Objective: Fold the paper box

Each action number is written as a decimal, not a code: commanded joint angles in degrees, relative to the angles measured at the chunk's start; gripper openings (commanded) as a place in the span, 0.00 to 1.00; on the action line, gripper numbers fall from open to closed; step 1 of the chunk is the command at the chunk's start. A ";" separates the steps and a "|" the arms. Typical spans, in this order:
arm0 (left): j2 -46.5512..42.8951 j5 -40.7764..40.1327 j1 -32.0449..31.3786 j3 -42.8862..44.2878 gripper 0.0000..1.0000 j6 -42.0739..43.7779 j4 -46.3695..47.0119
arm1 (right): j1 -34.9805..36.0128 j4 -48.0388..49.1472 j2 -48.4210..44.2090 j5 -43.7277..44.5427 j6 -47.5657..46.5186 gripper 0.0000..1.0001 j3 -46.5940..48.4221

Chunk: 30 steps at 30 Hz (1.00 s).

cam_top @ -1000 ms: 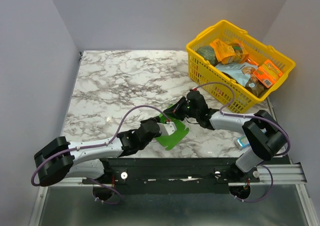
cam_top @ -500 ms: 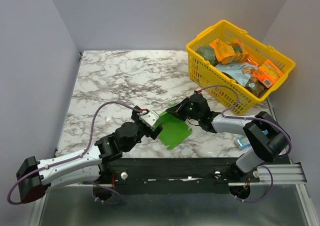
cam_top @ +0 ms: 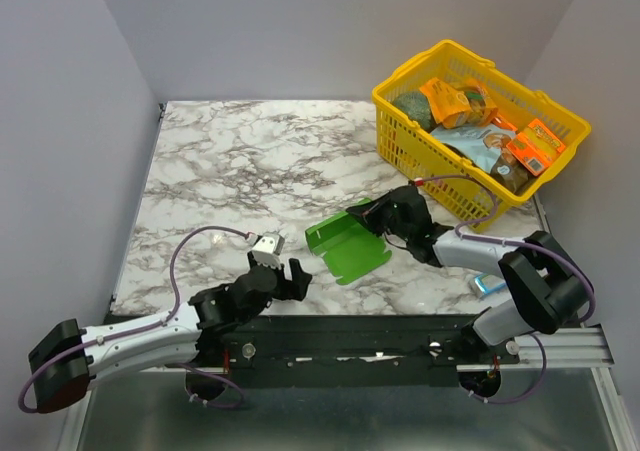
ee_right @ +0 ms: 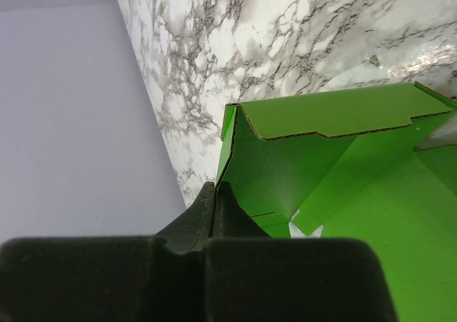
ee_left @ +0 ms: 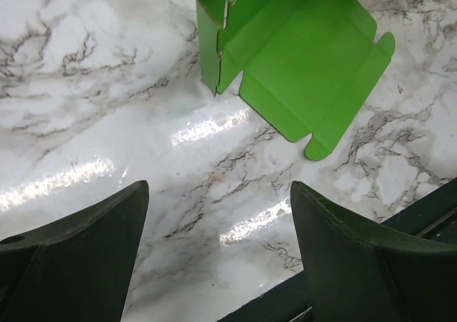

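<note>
Moved: my left gripper (ee_left: pixel 218 190) is off the bright green card paper box (cam_top: pixel 350 246), jaws spread.
Hold: my right gripper (cam_top: pixel 376 216) pinches its wall.
Handling: light, bendy; grip near creases.

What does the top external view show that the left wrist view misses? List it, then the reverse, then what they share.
Only top external: the filled yellow basket, the small pack at the table's near right edge, and the right gripper shut on a raised edge of the paper box. Only left wrist: the box's crease lines and rounded tab, close up. Both: the paper box lying partly folded, the marble table, and the open left gripper clear of the box.
</note>
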 commanded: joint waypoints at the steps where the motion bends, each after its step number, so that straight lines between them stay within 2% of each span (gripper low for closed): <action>1: -2.70 -4.44 0.34 -3.43 0.88 -9.93 2.54 | -1.45 -0.61 -0.17 0.81 4.27 0.00 -1.89; 5: -1.38 -8.75 0.52 -4.94 0.81 -12.21 3.68 | -2.50 0.71 -0.79 -1.47 6.82 0.00 -2.50; 9: 4.13 -10.78 2.18 -3.98 0.76 -12.92 5.17 | -2.94 2.55 -1.66 -4.29 8.67 0.00 -3.29; 12: 7.66 -8.24 4.56 -2.13 0.76 -11.34 8.84 | -3.03 2.73 -2.46 -5.00 9.20 0.00 -3.82; 15: 7.33 -5.07 6.75 -1.16 0.75 -8.44 13.86 | -3.12 2.64 -3.16 -4.47 9.03 0.00 -4.44; 23: 2.14 -4.62 10.71 5.16 0.72 1.30 13.88 | -3.21 2.91 -2.55 -5.79 8.94 0.00 -5.05; 27: 6.25 2.20 15.54 8.33 0.72 7.46 13.26 | -3.12 3.17 -2.55 -5.96 8.68 0.01 -4.97; 30: 10.29 5.47 16.86 10.52 0.72 9.57 13.00 | -3.12 3.34 -2.20 -6.40 8.76 0.00 -4.97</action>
